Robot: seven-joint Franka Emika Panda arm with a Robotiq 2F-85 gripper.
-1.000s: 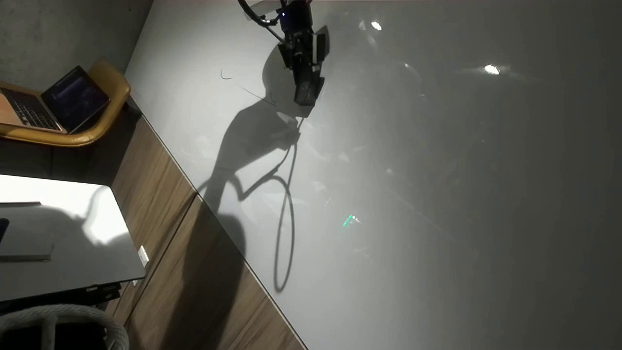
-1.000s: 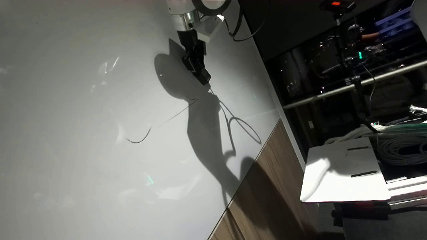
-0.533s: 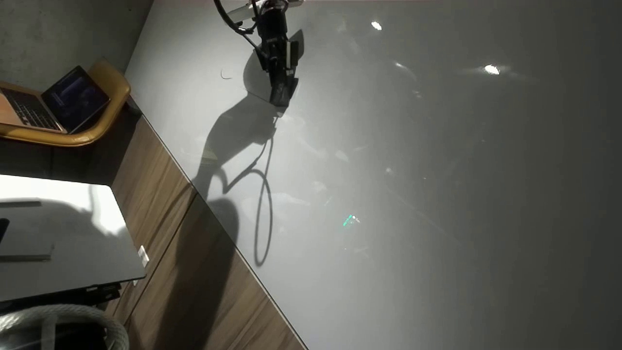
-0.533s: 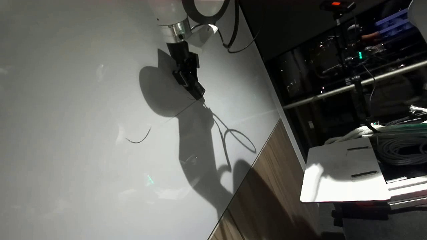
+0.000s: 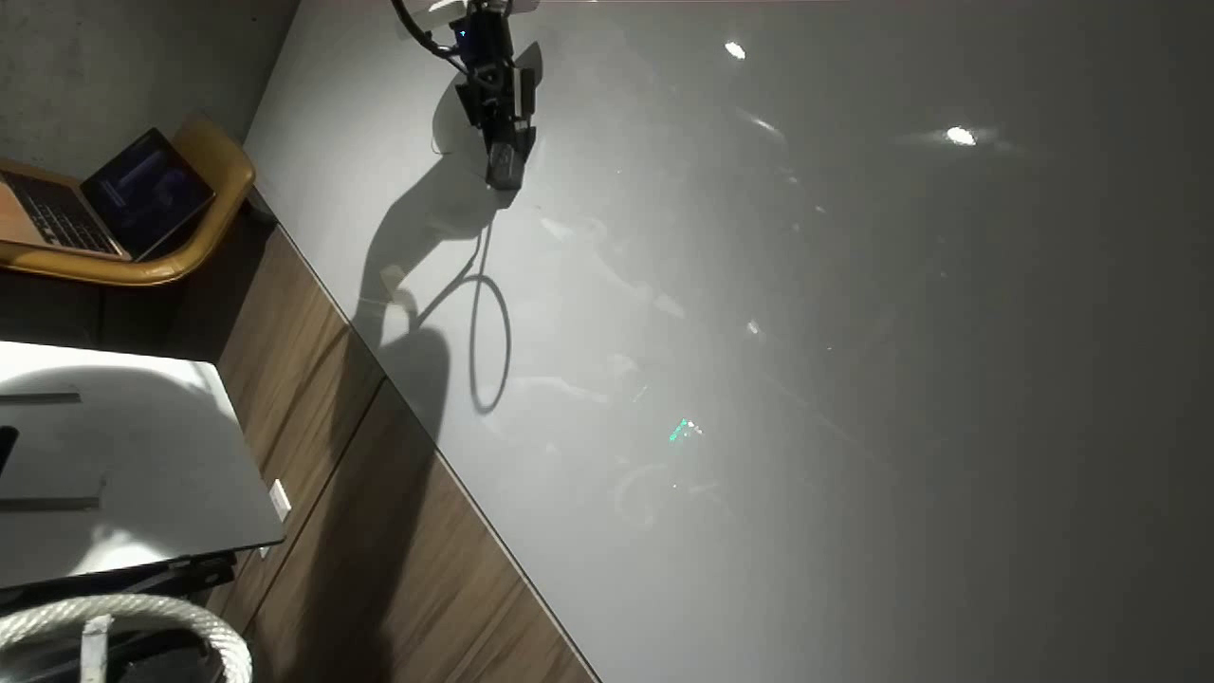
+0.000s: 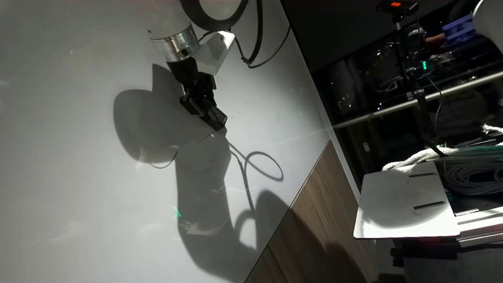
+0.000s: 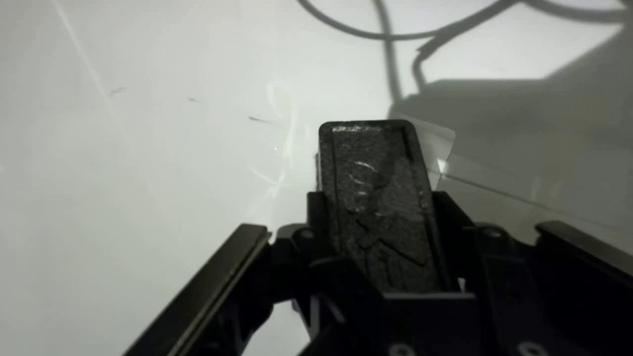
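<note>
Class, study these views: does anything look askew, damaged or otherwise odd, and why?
Two things. The black block in the gripper shows creases or scratches across its face in the wrist view, as if worn. In an exterior view, a thin, dark curved line breaks the pale glossy surface, like a stray pen stroke.

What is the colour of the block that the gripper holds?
The block is black to dark grey; the wrist view shows it best.
</note>
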